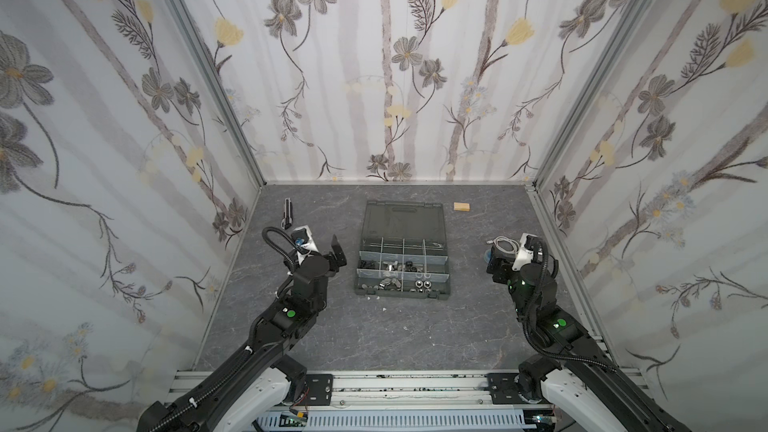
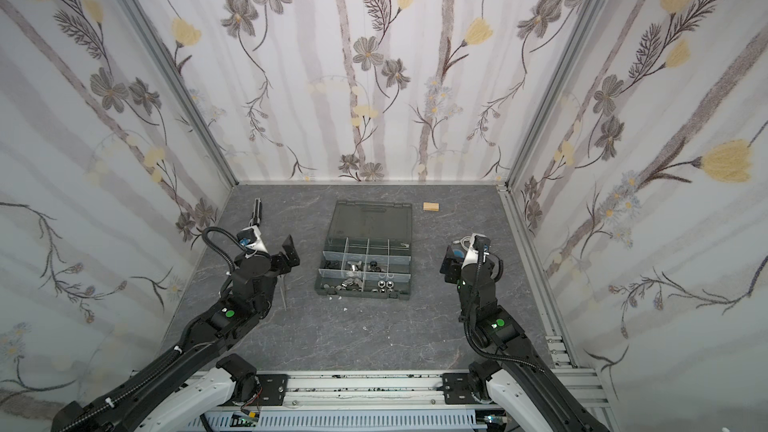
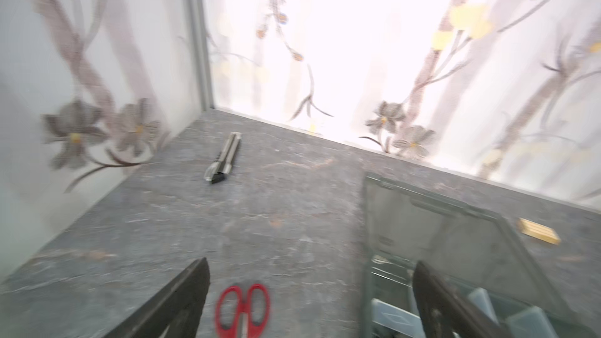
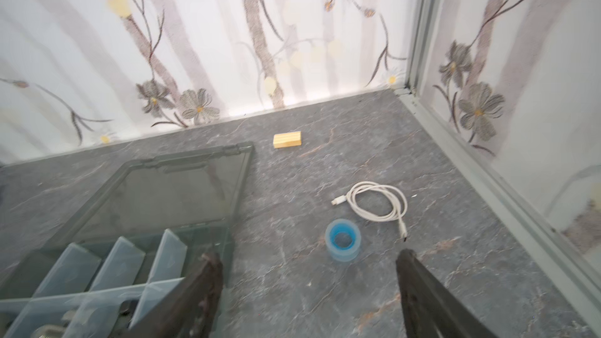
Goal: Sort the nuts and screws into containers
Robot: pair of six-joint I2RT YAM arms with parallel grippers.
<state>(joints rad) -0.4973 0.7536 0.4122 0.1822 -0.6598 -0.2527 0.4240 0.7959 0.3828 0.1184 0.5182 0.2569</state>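
Observation:
The dark grey organizer case (image 1: 360, 280) lies open mid-table, its translucent lid (image 1: 403, 218) flat behind it. Pale dividers split it into containers (image 1: 402, 252). Small screws and nuts lie in the middle and front rows: black pieces (image 1: 368, 263), silver wing nuts (image 1: 388, 284) and silver hex nuts (image 1: 420, 284). My left gripper (image 1: 336, 257) hangs open left of the case, nothing between its fingers (image 3: 195, 287). My right gripper (image 1: 495, 261) stands open right of the case, also empty, as the right wrist view shows (image 4: 307, 255).
Red-handled scissors (image 3: 242, 308) lie under the left gripper. A folding knife (image 1: 287, 211) sits back left, a wooden block (image 1: 462, 206) behind the case's right. A white cable (image 4: 377, 203) and a blue tape roll (image 4: 343, 238) lie under the right gripper. Walls close three sides.

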